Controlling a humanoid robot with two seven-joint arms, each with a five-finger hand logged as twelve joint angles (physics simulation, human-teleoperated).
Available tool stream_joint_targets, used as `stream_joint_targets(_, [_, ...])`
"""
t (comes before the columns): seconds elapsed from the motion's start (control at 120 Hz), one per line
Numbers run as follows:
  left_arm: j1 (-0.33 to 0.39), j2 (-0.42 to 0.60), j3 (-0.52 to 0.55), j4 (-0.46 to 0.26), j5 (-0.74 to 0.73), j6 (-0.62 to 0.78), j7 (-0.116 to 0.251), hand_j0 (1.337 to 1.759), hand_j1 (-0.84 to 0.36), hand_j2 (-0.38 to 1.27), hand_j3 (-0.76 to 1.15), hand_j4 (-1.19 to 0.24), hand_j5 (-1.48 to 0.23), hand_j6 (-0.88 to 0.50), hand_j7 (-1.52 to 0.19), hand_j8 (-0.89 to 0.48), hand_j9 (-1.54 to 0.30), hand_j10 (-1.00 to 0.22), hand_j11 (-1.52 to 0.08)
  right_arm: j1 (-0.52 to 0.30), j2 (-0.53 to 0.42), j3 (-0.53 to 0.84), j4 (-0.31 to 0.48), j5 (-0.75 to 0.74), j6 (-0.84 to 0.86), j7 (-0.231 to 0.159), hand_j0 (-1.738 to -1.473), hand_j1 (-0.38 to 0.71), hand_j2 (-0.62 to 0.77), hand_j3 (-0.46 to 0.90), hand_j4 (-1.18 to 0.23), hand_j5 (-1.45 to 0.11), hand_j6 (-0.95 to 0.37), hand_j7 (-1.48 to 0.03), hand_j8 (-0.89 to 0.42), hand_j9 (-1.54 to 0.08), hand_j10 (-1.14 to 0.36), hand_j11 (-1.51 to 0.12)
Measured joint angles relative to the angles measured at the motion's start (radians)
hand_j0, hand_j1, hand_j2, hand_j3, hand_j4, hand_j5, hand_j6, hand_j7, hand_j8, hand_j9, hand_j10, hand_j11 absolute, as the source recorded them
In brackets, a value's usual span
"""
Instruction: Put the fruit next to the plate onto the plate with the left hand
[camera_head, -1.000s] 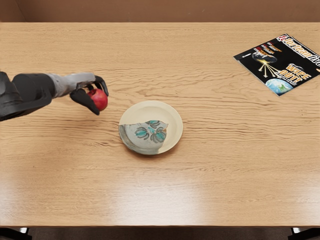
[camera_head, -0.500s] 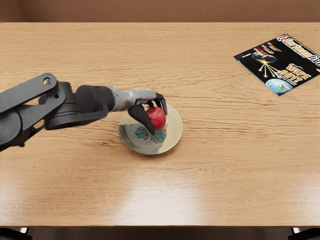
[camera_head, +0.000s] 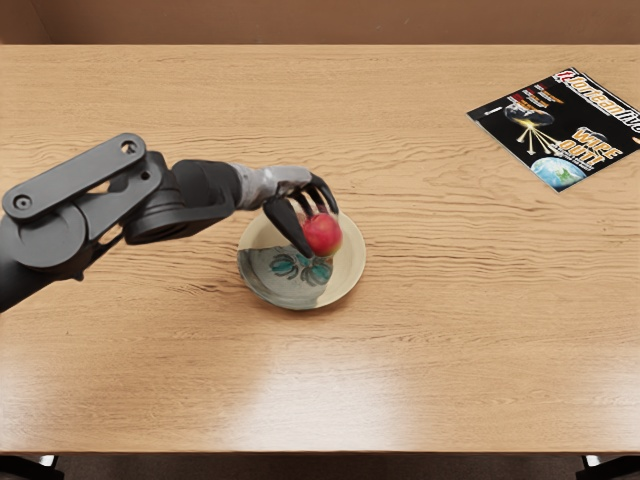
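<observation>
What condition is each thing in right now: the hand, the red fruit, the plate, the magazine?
left hand: above the plate, fingers spread, apparently not gripping the fruit.
red fruit: whole, over the plate's far side, blurred; cannot tell if it rests there.
plate: right way up on the table, patterned inside.
magazine: closed, lying flat, cover up, at the far right.

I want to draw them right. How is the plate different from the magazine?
The plate is round and cream with a teal pattern; the magazine is rectangular and mostly black. The plate sits mid-table with the red fruit and left hand over it; the magazine lies near the far right corner, nothing on it. Both rest flat on the wooden table.
</observation>
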Motion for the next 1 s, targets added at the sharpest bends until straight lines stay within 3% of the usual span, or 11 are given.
stream_joint_targets(0.183, [-0.005,0.009,-0.003,-0.003,-0.002,0.004,0.000,1.653,-0.13,0.13,0.00,-0.35,-0.60,-0.32,-0.59,-0.34,-0.58,-0.43,-0.58,-0.001,0.000,-0.001,0.000,0.000,0.000,0.002,-1.658,-0.35,0.00,0.00,0.00,0.00,0.00,0.00,0.00,0.00,0.00,0.00])
stream_joint_targets(0.275, [0.002,0.014,-0.015,-0.014,-0.029,-0.001,0.000,1.655,-0.01,0.09,0.00,-0.27,-0.44,-0.25,-0.43,-0.26,-0.43,-0.32,-0.43,-0.001,0.000,-0.001,0.001,0.000,0.000,0.003,-1.658,-0.35,0.00,0.00,0.00,0.00,0.00,0.00,0.00,0.00,0.00,0.00])
stream_joint_targets(0.458, [-0.033,0.208,-0.033,-0.026,-0.573,-0.173,0.000,1.657,0.19,0.04,0.00,-0.12,-0.20,-0.11,-0.19,-0.12,-0.19,-0.14,-0.19,-0.001,0.000,-0.001,0.002,-0.001,0.000,0.003,-1.658,-0.35,0.00,0.00,0.00,0.00,0.00,0.00,0.00,0.00,0.00,0.00])
stream_joint_targets(0.542, [0.036,0.335,-0.034,-0.068,-0.835,-0.256,0.000,1.657,0.23,0.03,0.00,-0.09,-0.14,-0.08,-0.14,-0.09,-0.13,-0.10,-0.14,-0.001,0.000,-0.001,0.002,-0.001,0.001,0.003,-1.658,-0.35,0.00,0.00,0.00,0.00,0.00,0.00,0.00,0.00,0.00,0.00])
stream_joint_targets(0.592, [0.041,0.398,-0.034,-0.094,-0.969,-0.282,0.000,1.657,0.26,0.02,0.00,-0.07,-0.11,-0.07,-0.11,-0.07,-0.11,-0.08,-0.11,-0.001,0.000,-0.001,0.003,-0.001,0.001,0.003,-1.658,-0.35,0.00,0.00,0.00,0.00,0.00,0.00,0.00,0.00,0.00,0.00])
stream_joint_targets(0.675, [0.049,0.527,-0.022,-0.116,-1.089,-0.305,0.000,1.658,0.28,0.02,0.00,-0.05,-0.08,-0.05,-0.08,-0.05,-0.08,-0.06,-0.08,-0.001,0.000,-0.001,0.005,-0.002,0.001,0.003,-1.658,-0.35,0.00,0.00,0.00,0.00,0.00,0.00,0.00,0.00,0.00,0.00])
stream_joint_targets(0.883, [0.119,0.709,-0.007,-0.136,-1.474,-0.322,0.000,1.658,0.32,0.01,0.00,-0.02,-0.04,-0.02,-0.04,-0.02,-0.04,-0.03,-0.04,-0.001,0.000,-0.001,0.007,-0.002,0.012,0.003,-1.658,-0.35,0.00,0.00,0.00,0.00,0.00,0.00,0.00,0.00,0.00,0.00])
stream_joint_targets(1.0, [0.156,0.808,-0.005,-0.146,-1.606,-0.324,0.000,1.658,0.33,0.00,0.00,-0.02,-0.03,-0.02,-0.03,-0.02,-0.03,-0.02,-0.03,-0.001,0.000,-0.001,0.008,-0.002,0.015,0.004,-1.658,-0.35,0.00,0.00,0.00,0.00,0.00,0.00,0.00,0.00,0.00,0.00])
